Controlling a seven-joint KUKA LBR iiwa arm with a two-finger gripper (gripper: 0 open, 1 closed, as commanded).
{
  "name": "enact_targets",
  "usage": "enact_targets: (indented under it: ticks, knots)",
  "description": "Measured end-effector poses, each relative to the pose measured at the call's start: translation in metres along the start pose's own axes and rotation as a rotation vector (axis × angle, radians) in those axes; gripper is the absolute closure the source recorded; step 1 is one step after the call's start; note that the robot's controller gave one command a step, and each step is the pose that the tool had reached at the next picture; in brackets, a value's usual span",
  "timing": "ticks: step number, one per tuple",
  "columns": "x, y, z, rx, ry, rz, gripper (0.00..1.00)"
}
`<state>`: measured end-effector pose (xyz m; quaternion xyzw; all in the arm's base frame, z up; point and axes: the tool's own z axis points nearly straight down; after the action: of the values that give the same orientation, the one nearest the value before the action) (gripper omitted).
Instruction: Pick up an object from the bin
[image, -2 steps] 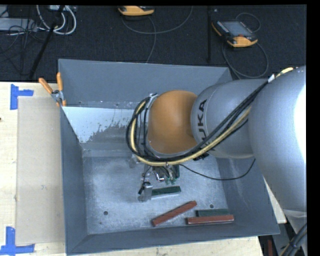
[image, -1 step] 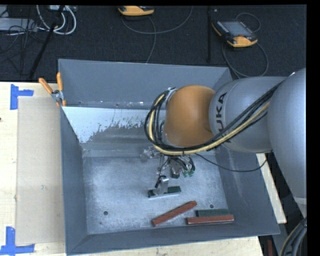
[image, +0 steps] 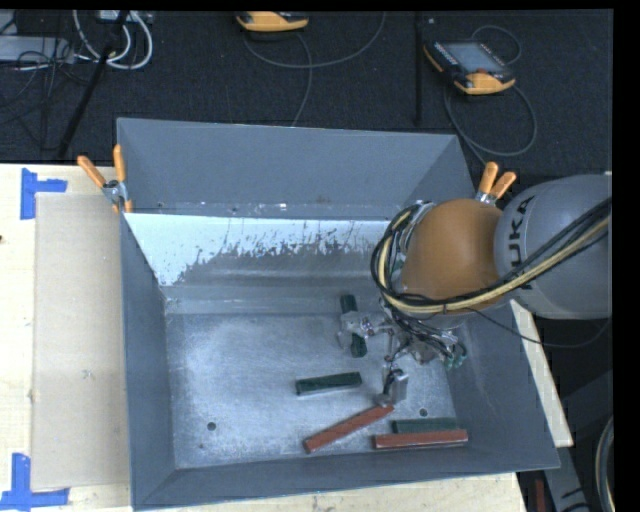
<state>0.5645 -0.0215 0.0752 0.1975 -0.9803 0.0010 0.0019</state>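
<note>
Jaws hang by the upper end of a reddish-brown stick (image: 348, 427), their opening impossible to tell.

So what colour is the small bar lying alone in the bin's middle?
The bar is dark green, camera view.

**Hidden and unresolved regions of the bin**
The orange wrist cover (image: 452, 250) and cables (image: 392, 262) hide the right rear floor of the bin (image: 290, 170). The end effector (image: 393, 384) below them is too small to resolve, and the arm (image: 565, 250) is cut off at right.

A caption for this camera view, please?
Gripper low in the grey bin, near a reddish-brown stick and dark green bar.
</note>
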Motion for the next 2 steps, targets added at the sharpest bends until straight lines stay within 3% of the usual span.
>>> enact_targets:
  ticks: [1, 2]
  knots:
    - [-0.0064, 0.0521, 0.0046, -0.001, -0.004, -0.112, 0.0]
    - [-0.0063, 0.0513, 0.0048, -0.002, -0.006, -0.107, 1.0]
